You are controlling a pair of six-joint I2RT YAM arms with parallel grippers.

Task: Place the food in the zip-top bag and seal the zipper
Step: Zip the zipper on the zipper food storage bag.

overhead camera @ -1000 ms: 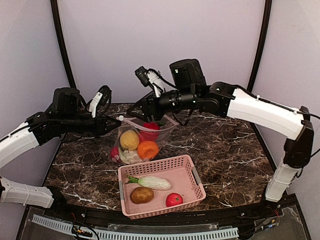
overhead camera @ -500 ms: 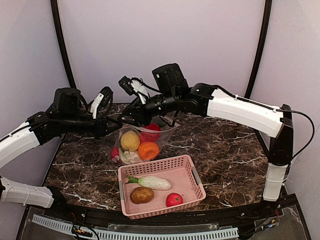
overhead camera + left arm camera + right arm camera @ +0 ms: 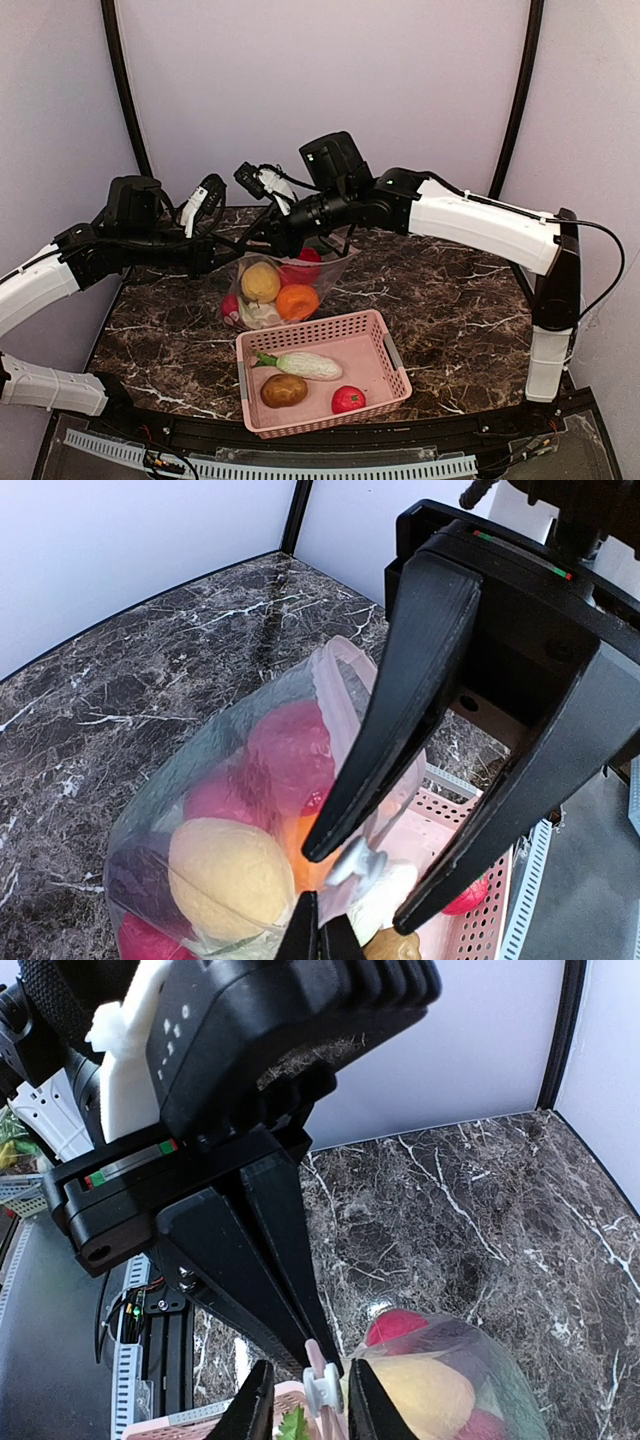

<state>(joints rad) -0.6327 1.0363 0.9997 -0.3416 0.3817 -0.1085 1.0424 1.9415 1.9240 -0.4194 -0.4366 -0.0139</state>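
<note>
The zip-top bag [image 3: 288,280] stands upright on the dark marbled surface [image 3: 460,290], left of centre. Its bottom rests on the surface and its mouth faces up. The long axis of the mouth runs left to right in the overhead view, and the zipper [image 3: 335,700] lies along that top edge as a pale pink strip.

Through the clear plastic show a yellow ball [image 3: 260,280], an orange ball [image 3: 296,300], a red ball [image 3: 302,262] behind them and a pale cabbage [image 3: 260,315] at the bottom.

The left hand [image 3: 228,252] is closed on the bag's upper left corner, fingertips pressed together over the plastic edge. The right hand [image 3: 258,240] reaches across from the right and comes down on the same end of the strip, just beside the left hand. Its fingers [image 3: 258,1400] are part-way apart, one on each side of the strip and of a small pale tab [image 3: 318,1390] on it. A thin gap shows on either side of the tab.

A pink basket [image 3: 392,355] sits just in front of the bag, towards the near edge. It holds a long white vegetable [image 3: 308,366] lying across it, a potato [image 3: 284,390] and a small red ball [image 3: 348,399].

The widest stretch of surface lies to the bag's right. The back wall [image 3: 320,100] rises close behind the bag, and the left edge of the surface is near the left arm.
</note>
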